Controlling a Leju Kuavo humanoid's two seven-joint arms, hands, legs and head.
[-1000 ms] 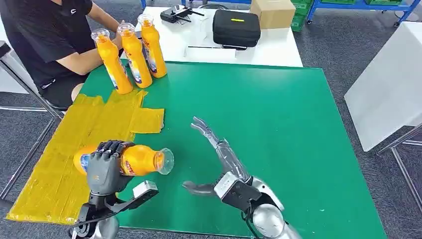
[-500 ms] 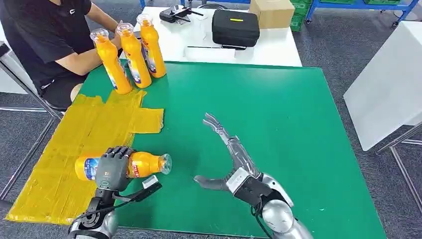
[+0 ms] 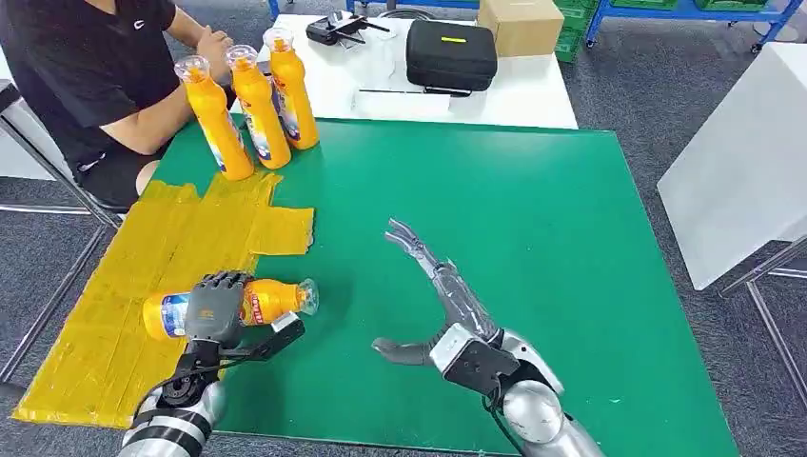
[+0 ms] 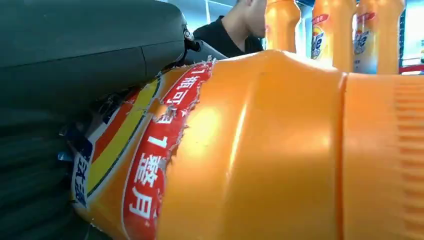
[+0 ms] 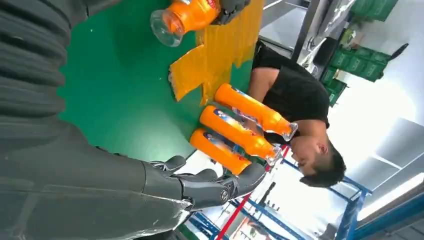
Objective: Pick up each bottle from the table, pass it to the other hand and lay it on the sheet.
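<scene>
Head view takes in the green worktop (image 3: pixel 533 219) first: a flat, matte, felt-like surface. Across its left corner lies the yellow sheet (image 3: pixel 162 257), a patchwork of taped, slightly wrinkled strips with a ragged edge. On the far left a person (image 3: pixel 90 67) in a black shirt sits beside three upright bottles (image 3: pixel 252 100), tall orange plastic with clear caps, standing together at the sheet's far end.

The right hand (image 3: pixel 433 295) hovers over bare green, fingers spread wide and straight, holding nothing. The left hand (image 3: pixel 214 307) has its dark fingers wrapped over the middle of the lying bottle (image 3: pixel 271 300), which rests on its side at the sheet's near edge, its base over the yellow and its clear cap pointing out over the green.

In the left wrist view the bottle's label (image 4: pixel 145 165) is glossy and torn along one edge, and the body is smooth and rounded.

The risk I see is rolling: a slick round bottle released half off the sheet could roll onto the green. The wrinkled tape may help stop it, or tip it unevenly. A finger snagging the torn label on release could also drag the bottle.
</scene>
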